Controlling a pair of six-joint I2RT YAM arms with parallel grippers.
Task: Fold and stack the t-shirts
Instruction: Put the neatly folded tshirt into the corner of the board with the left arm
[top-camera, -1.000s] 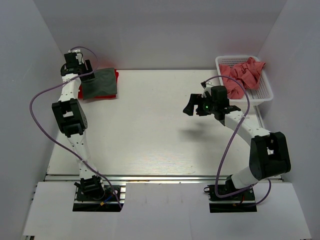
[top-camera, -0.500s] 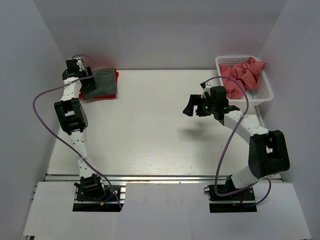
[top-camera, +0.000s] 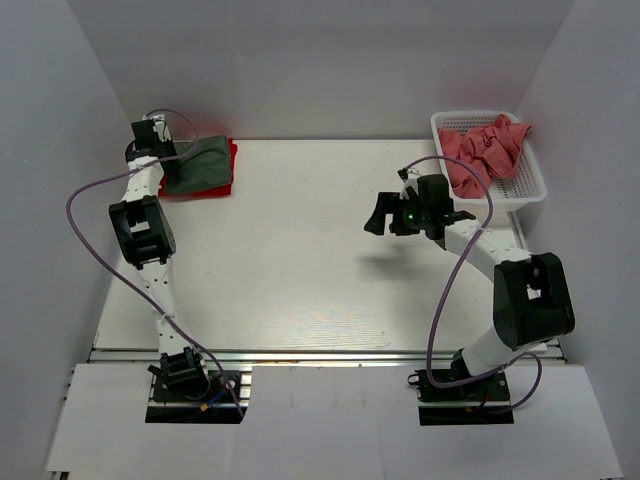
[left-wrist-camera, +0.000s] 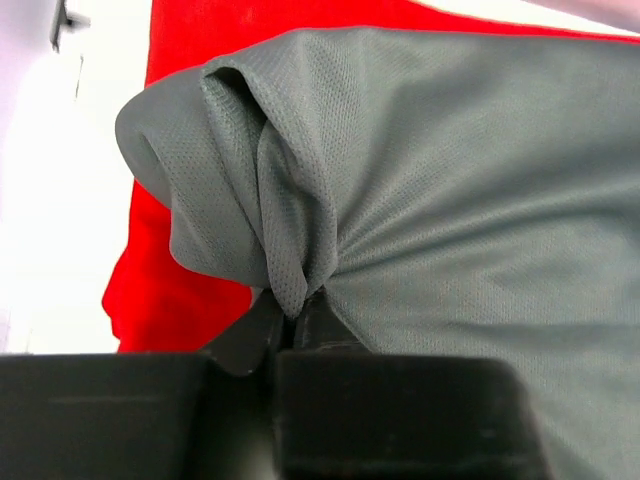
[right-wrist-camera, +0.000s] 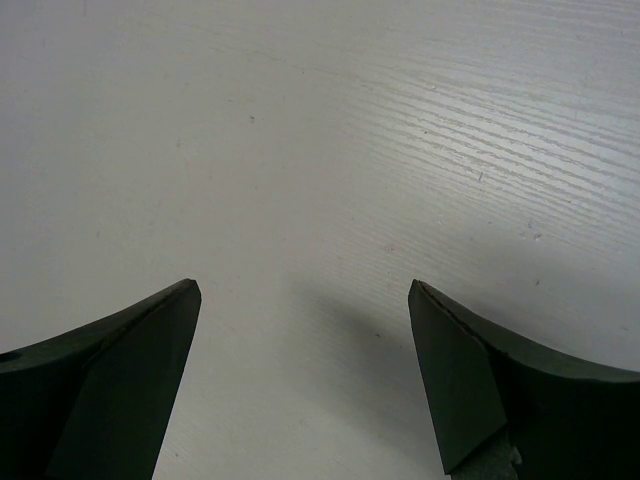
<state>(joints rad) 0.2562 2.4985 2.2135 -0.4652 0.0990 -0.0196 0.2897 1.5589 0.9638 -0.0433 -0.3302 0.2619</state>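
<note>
A folded dark grey t-shirt (top-camera: 200, 166) lies on a bright red t-shirt (top-camera: 233, 150) at the table's far left. My left gripper (top-camera: 168, 158) is shut on the grey shirt's left edge. In the left wrist view a pinched fold of the grey t-shirt (left-wrist-camera: 400, 200) bunches between the closed jaws of the left gripper (left-wrist-camera: 293, 318), with the red t-shirt (left-wrist-camera: 170, 290) under it. Dusty pink t-shirts (top-camera: 485, 150) lie crumpled in the basket. My right gripper (top-camera: 378, 214) hangs open above the bare table, and in the right wrist view the right gripper (right-wrist-camera: 305, 290) holds nothing.
A white mesh basket (top-camera: 530, 185) stands at the far right corner. White walls close the table in on the left, back and right. Purple cables loop beside both arms.
My left gripper has closed on the edge of the dark grey t-shirt, bunching it. The right arm has barely shifted.
</note>
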